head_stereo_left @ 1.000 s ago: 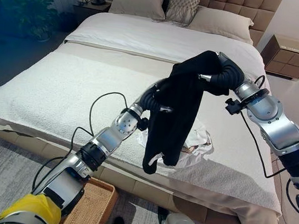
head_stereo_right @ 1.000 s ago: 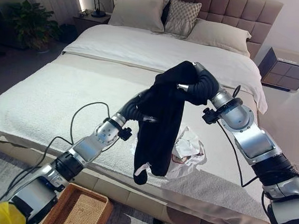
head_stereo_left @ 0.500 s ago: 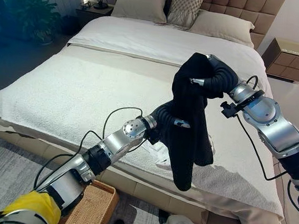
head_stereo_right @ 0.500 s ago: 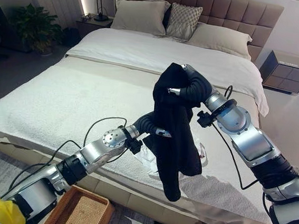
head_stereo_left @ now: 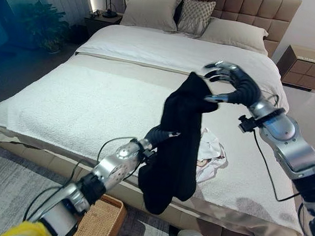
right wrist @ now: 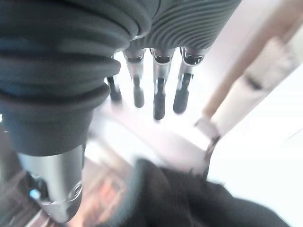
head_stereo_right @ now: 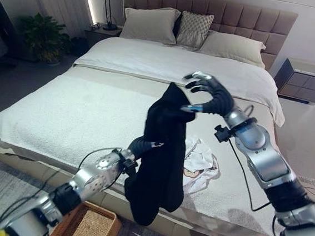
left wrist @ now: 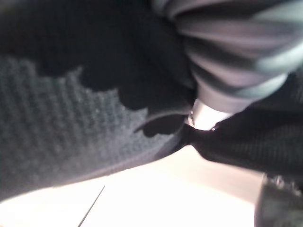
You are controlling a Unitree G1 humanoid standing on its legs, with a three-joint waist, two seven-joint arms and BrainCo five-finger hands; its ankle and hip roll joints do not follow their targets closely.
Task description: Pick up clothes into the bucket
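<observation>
The black garment [head_stereo_left: 177, 142] hangs in the middle of the frame, above the near edge of the bed [head_stereo_left: 81, 99]. It is draped over the left hand [head_stereo_left: 161, 132], whose fingers are buried in the cloth, curling closed on it. In the left wrist view dark knit fabric covers almost everything past the ribbed cover. The right hand [head_stereo_right: 207, 92], upper centre-right, has its fingers spread wide and loose, with the thumb just by the garment's top fold. A white printed garment [head_stereo_left: 210, 154] lies on the bed, partly hidden behind the black one; its print is unreadable. The wicker bucket [head_stereo_right: 83, 225] is cut off by the bottom edge.
</observation>
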